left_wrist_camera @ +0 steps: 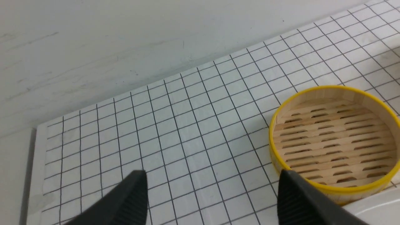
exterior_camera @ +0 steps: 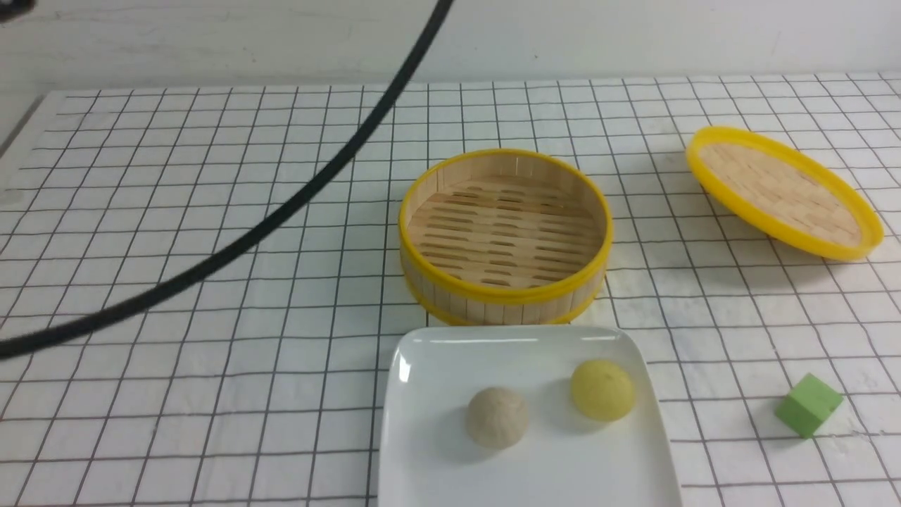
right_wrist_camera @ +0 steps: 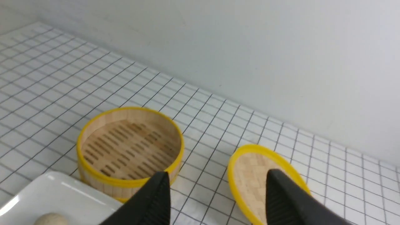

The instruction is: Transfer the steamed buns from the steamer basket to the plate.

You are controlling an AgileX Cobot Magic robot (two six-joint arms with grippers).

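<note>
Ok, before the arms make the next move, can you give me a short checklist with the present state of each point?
1. The steamer basket holds no bun: ok.
2. The beige bun sits on the plate: ok.
3. The yellow bun sits on the plate, apart from the beige bun: ok.
4. The left gripper is open and holds nothing: ok.
5. The right gripper is open and holds nothing: ok.
6. The lid and the green cube lie off the plate: ok.
</note>
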